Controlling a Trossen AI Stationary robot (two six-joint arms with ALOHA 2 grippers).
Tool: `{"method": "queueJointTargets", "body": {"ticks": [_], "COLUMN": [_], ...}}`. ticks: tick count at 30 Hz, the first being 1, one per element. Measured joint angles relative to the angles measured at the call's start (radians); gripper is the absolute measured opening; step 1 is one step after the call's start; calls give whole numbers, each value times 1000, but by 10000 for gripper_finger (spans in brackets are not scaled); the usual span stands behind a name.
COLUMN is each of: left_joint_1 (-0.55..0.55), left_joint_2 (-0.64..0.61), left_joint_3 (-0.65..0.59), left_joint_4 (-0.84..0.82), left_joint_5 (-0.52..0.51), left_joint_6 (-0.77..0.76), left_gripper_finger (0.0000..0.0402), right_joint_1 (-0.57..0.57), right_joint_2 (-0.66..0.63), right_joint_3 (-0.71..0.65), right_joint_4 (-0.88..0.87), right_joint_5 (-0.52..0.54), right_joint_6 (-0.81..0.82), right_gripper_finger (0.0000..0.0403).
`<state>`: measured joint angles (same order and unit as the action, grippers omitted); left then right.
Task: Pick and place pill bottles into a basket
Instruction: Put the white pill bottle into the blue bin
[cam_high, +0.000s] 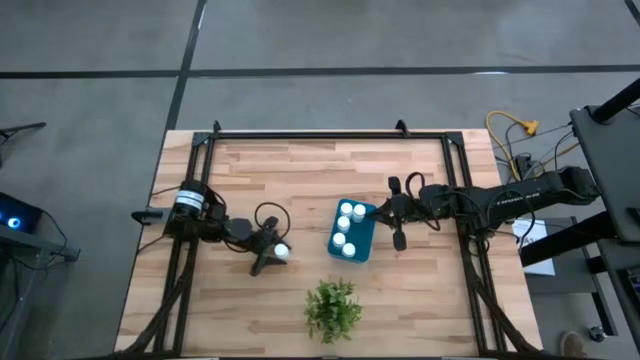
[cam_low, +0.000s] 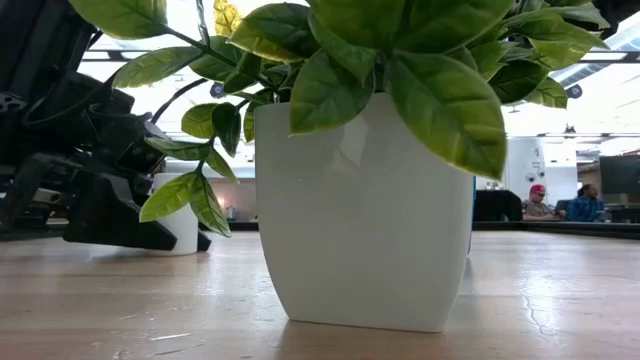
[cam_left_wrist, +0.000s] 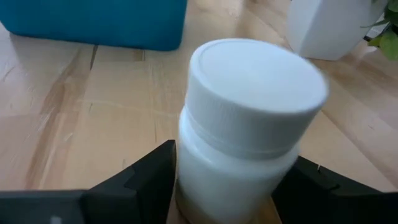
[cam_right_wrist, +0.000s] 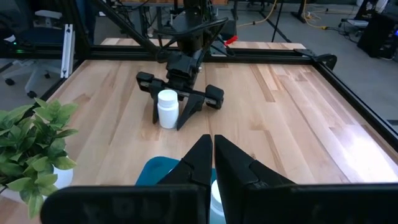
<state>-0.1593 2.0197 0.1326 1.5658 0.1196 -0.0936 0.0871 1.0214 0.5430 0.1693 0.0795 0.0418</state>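
Note:
One white pill bottle (cam_high: 283, 252) stands upright on the wooden table, left of the teal basket (cam_high: 368, 240). My left gripper (cam_high: 276, 252) has it between its two fingers; the bottle fills the left wrist view (cam_left_wrist: 249, 124) and also shows in the right wrist view (cam_right_wrist: 166, 107). Several more white-capped bottles (cam_high: 345, 225) stand inside the basket. My right gripper (cam_high: 378, 212) hangs shut above the basket's right rim, with nothing in it (cam_right_wrist: 213, 146). My left gripper has the bottle's body, below the cap, between its two part-open fingers, not yet pinched, one finger (cam_left_wrist: 149, 177) on each side (cam_left_wrist: 186, 180). The fingers come from the table's left, nearly level and slanting a little down. The bottle is upright, with its base (cam_low: 190, 250) on the table.
A leafy plant in a white pot (cam_high: 332, 308) stands near the front edge and fills the low view (cam_low: 365, 230). Black frame rails (cam_high: 330, 135) run along the table's sides. Bare wood lies between bottle and basket. People (cam_low: 538, 200) sit in the room behind.

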Motion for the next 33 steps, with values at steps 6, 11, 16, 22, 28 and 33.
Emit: {"method": "queueJointTargets", "body": {"ticks": [6, 11, 16, 22, 28, 33], "left_joint_1": [0, 0, 0, 0, 0, -1], "left_joint_2": [-2, -2, -2, -3, -8, -53], "left_joint_3": [-1, -2, -2, -2, -2, -2], "left_joint_4": [1, 2, 2, 8, 5, 1], "left_joint_5": [0, 0, 0, 0, 4, 21], "left_joint_6": [-2, -4, -4, -2, -4, -5], "left_gripper_finger": [215, 215, 204, 146, 146, 146], "right_joint_1": [0, 0, 0, 0, 0, 0], "right_joint_2": [0, 0, 0, 0, 0, 0], "right_joint_3": [0, 0, 0, 0, 0, 1], "right_joint_4": [0, 0, 0, 0, 2, 17], "right_joint_5": [0, 0, 0, 0, 0, 0], "right_joint_6": [0, 0, 0, 0, -1, -14], "right_gripper_finger": [8, 8, 8, 8, 8, 8]}}
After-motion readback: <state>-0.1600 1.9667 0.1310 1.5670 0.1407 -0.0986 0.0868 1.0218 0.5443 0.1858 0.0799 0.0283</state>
